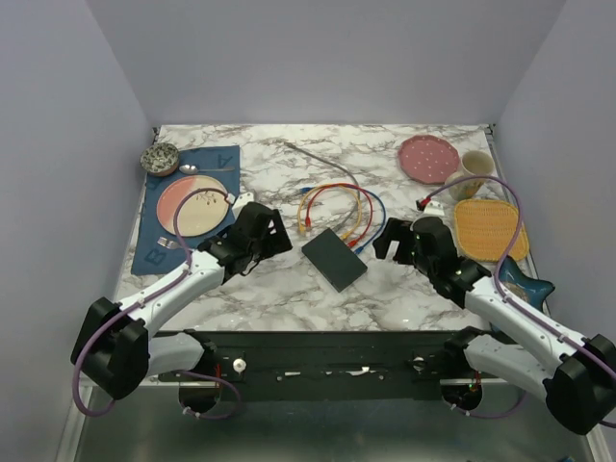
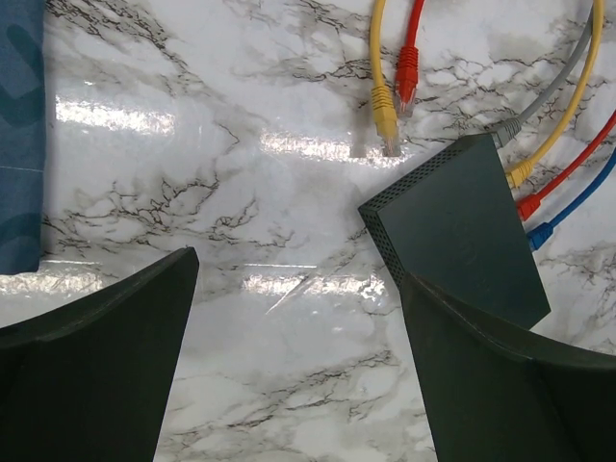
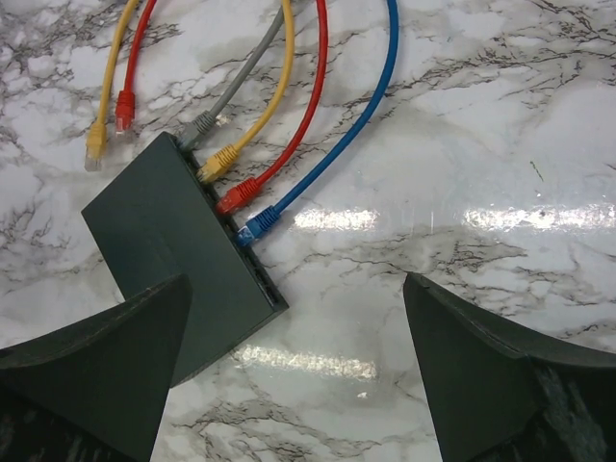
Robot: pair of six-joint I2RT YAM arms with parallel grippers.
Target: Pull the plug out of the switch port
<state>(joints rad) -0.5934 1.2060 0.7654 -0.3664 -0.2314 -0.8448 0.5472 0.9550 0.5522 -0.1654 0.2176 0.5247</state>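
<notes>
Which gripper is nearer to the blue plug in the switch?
Right. The right gripper sits just right of the blue plug; the left gripper is beyond the switch, on its left.

Black switch (image 3: pixel 164 231) holds grey, yellow, red and blue cables (image 3: pixel 260 221) on grey-veined white marble table (image 3: pixel 481 125).

Switch (image 1: pixel 334 260): mid-table, between left gripper (image 1: pixel 277 236) and right gripper (image 1: pixel 393 243). Cables (image 3: pixel 219 162): four plugged along its far right edge, looping behind. Plate (image 1: pixel 178 207): on mat (image 1: pixel 152 245), far left.

Switch (image 3: pixel 173 241) corner behind fingers (image 3: pixel 87 385) (right wrist), cables (image 3: pixel 258 223) cut off above
</notes>
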